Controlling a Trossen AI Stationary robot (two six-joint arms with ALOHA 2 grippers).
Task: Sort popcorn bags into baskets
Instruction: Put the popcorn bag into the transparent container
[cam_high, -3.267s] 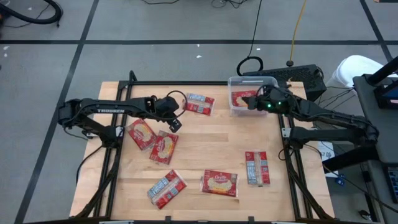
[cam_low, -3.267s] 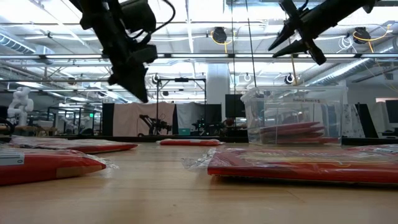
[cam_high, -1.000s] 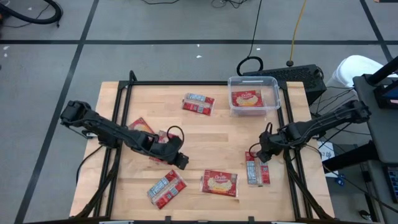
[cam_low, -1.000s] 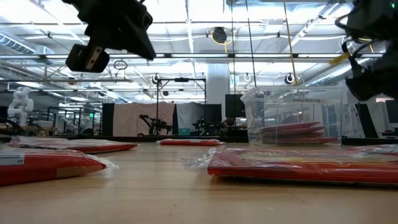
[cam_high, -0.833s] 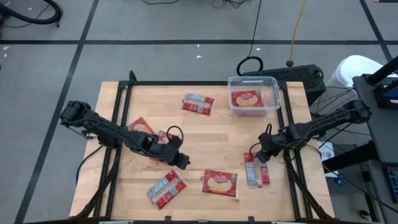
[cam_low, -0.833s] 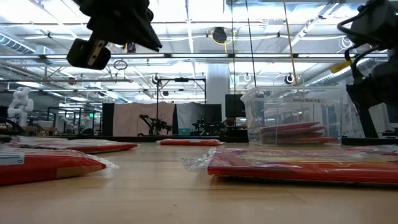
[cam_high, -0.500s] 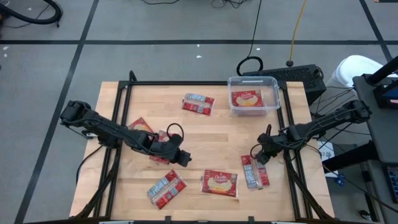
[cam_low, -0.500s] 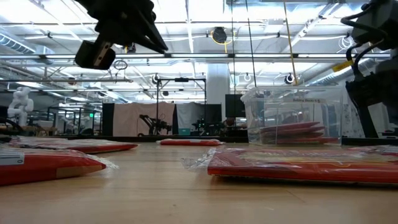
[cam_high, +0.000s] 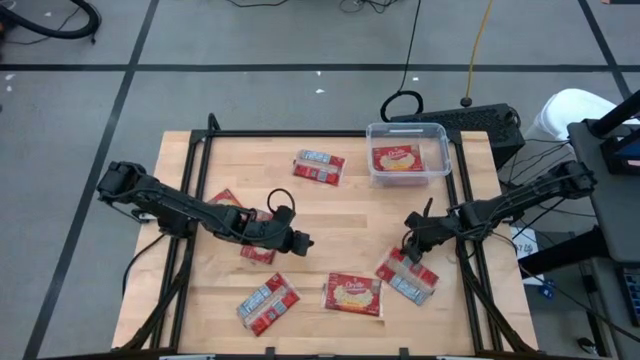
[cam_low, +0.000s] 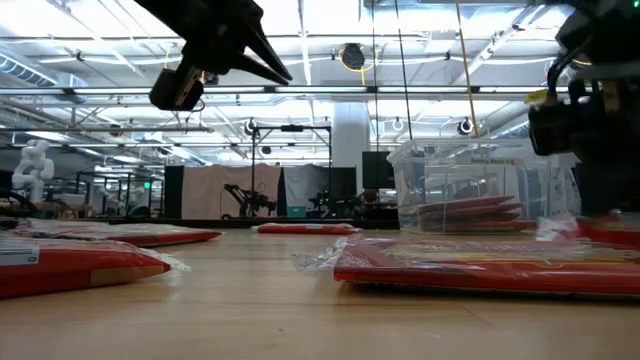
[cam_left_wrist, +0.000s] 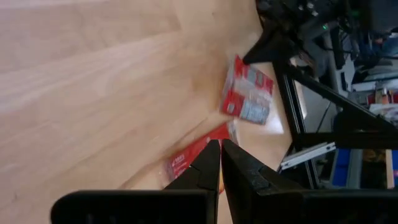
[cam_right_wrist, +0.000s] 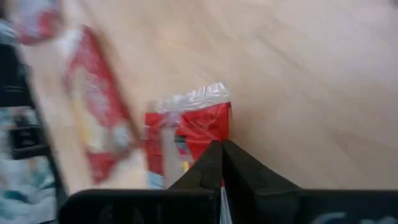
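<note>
Dark fingers on the right gripper (cam_high: 413, 249) are pinched together on the edge of a red popcorn bag (cam_high: 407, 276), print side up, lying skewed near the right edge of the wooden desk (cam_high: 350, 215). From that wrist's own camera you can see the tips (cam_right_wrist: 219, 163) closed right on the crinkly end of the packet (cam_right_wrist: 186, 140).

Left gripper (cam_high: 303, 241) has its fingers closed too, nothing in them, hanging over the middle of the desk just beside a packet partly hidden under that arm (cam_high: 256, 252). Another bag (cam_high: 226, 204) sits under the arm further back toward the left side.

Rest of the bags are spread around: one with the popcorn picture (cam_high: 352, 294) at the front middle, just beside the gripped one, a printed one (cam_high: 267, 303) front left, and another printed one (cam_high: 319, 167) at the back, near the tub.

Clear plastic basket (cam_high: 440, 155) is at the back right corner with a popcorn-picture packet (cam_high: 398, 160) lying flat inside. From desk height there look to be a couple stacked in it (cam_low: 470, 212).
</note>
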